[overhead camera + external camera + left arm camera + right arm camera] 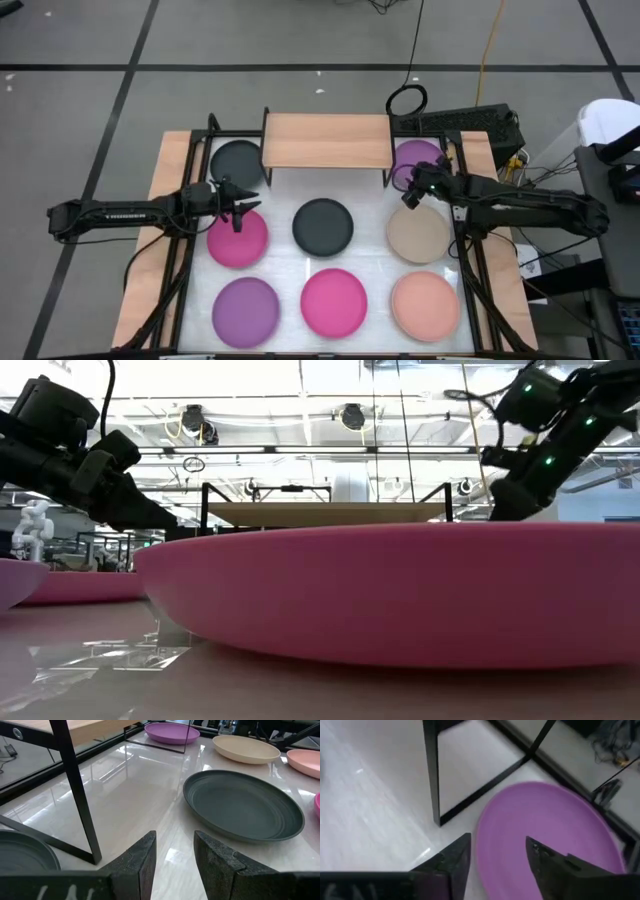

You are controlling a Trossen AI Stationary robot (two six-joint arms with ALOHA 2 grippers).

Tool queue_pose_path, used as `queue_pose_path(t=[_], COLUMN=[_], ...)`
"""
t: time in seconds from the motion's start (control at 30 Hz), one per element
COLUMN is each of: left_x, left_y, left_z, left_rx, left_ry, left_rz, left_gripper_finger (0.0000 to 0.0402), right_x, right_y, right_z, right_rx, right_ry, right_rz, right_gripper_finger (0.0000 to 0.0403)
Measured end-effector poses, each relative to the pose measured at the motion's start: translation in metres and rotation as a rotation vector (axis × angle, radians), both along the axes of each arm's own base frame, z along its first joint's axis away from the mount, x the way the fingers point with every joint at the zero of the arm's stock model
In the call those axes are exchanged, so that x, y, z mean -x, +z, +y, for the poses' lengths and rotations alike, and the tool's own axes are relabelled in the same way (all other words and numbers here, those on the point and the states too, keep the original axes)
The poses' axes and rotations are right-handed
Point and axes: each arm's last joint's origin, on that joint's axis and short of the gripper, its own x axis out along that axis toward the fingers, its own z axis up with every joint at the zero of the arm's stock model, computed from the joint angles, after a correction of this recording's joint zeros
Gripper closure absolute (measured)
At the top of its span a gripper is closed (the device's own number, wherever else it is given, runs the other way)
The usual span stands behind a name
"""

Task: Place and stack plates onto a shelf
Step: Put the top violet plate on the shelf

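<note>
Overhead, eight plates, low view blocked by magenta plate [400, 595]

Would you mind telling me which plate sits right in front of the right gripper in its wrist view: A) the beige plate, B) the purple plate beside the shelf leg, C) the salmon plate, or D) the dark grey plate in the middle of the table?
B: the right wrist view shows the purple plate just past the right gripper, whose fingers stand apart, next to a black leg of the shelf.
</note>
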Motion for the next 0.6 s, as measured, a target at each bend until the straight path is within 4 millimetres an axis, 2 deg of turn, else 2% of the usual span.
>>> queue_pose_path(t=[0.27,0.6], left_x=[0.000,0.000], left_y=[0.000,0.000], left_z=[0.000,0.000], left_rx=[0.000,0.000], left_ry=[0.000,0.000], left_rz=[0.000,0.000], left_gripper_finger=[0.0266,0.0266], right_x=[-0.011,-0.019], right_y=[-0.020,-0.039], right_z=[-0.013,-0.023], right_rx=[-0.089,-0.211], right_ry=[-0.042,-0.045], right_rz=[0.085,0.116], right_gripper_finger=[0.0166,0.0168])
